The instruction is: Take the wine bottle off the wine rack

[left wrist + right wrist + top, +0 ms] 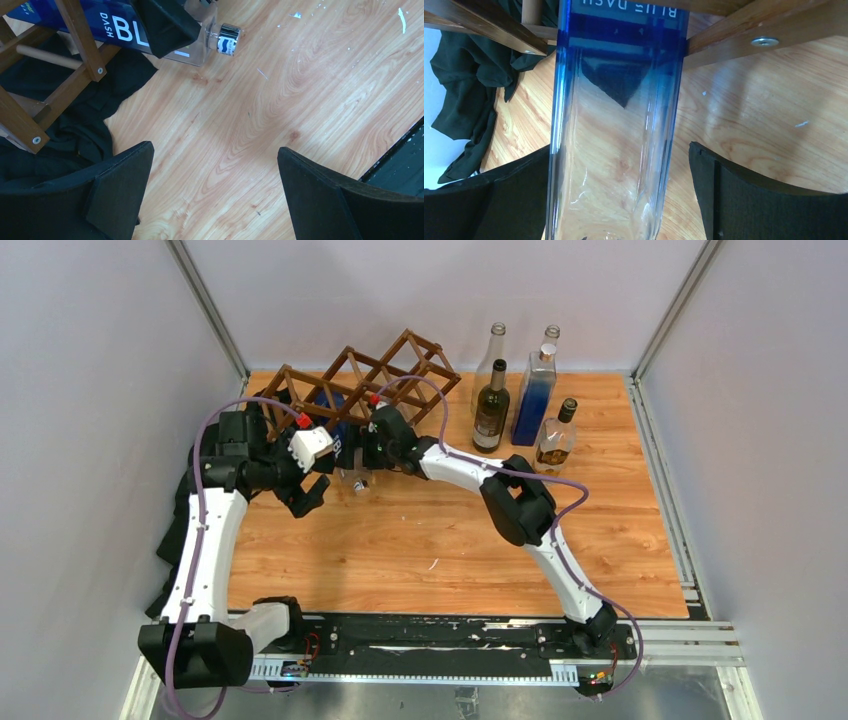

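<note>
At the near side of the light wooden table (280,100), the left gripper (215,155) is held above bare boards with its black fingers (120,195) spread wide and nothing between them. Just beyond it, the silver cap (229,39) of the blue-tinted clear glass wine bottle (616,125) is seen pointing towards the arms, while the body is lodged, lying tilted, in a cell of the dark brown wooden lattice wine rack (80,40), under which a crumpled black cloth (75,135) is spread. The bottle's body is straddled by the right gripper (621,150), whose pads are parted: a gap is seen at one pad, and contact at the other cannot be settled. The bottle is judged rigid, smooth and slippery, breakable if knocked on the bars, and moderately heavy; whether liquid is inside cannot be told. The straight body just below the shoulder is judged the best hold, with a firm squeeze, and the pull is best made along the bottle's own axis. Farthest off, a group of upright glass bottles (491,405) is stood at the rack's right end.
</note>
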{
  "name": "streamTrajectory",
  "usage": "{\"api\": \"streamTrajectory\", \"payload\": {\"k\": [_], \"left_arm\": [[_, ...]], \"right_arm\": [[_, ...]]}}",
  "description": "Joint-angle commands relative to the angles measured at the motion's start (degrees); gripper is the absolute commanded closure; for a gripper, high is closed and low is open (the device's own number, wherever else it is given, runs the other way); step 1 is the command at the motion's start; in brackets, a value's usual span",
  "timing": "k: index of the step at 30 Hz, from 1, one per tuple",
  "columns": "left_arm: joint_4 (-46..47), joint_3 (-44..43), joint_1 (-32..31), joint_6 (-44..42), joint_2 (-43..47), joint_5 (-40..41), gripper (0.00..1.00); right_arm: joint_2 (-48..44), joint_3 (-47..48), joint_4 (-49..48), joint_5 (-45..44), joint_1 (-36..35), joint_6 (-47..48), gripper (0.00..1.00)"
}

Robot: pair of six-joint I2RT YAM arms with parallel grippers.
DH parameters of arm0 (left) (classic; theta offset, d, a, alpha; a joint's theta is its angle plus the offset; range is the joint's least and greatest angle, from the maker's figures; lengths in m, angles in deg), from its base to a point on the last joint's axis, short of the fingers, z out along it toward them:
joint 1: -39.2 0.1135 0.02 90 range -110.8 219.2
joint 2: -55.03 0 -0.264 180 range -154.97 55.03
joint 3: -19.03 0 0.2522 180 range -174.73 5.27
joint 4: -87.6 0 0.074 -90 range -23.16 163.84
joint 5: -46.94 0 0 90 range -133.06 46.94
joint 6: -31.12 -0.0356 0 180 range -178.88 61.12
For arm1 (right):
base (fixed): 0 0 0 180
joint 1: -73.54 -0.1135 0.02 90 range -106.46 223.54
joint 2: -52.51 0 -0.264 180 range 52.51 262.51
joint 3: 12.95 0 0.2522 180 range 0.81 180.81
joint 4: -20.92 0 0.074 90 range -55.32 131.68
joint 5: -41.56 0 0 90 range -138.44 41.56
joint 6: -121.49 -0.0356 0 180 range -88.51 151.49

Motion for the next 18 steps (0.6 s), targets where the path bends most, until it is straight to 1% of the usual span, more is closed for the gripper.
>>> {"api": "streamTrajectory", "payload": {"k": [1, 5, 9, 12, 13, 16, 18], "left_arm": [[0.08, -0.17, 0.36, -0.55, 1.19, -1.25, 0.00], [0.00, 0.30, 0.36, -0.67, 1.44, -1.19, 0.00], [-0.02, 0.60, 0.36, -0.97, 2.30, -1.24, 0.00], [-0.01, 1.08, 0.35, -1.57, 2.95, -0.84, 0.00], [-0.02, 1.21, 0.24, -1.99, 3.15, -0.67, 0.00], [-0.01, 1.56, 0.34, -3.02, 3.51, -0.18, 0.00], [0.01, 1.75, 0.28, -3.80, 3.47, 0.05, 0.00]], "right_arm": [[1.10, 0.53, -4.06, 1.22, -0.89, -1.76, 0.01], [0.80, -0.13, -4.63, 1.55, -0.90, -1.91, 0.09], [-0.63, -1.86, -5.30, 1.42, -0.85, -2.07, 0.22], [-2.54, -4.09, -6.69, 1.48, -0.83, -2.59, 0.38], [-3.64, -5.33, -7.55, 1.53, -0.89, -2.73, 0.44], [-6.62, -8.51, -9.60, 1.70, -0.98, -2.88, 0.59], [-8.79, -10.68, -10.74, 1.82, -1.06, -2.91, 0.74]]}}
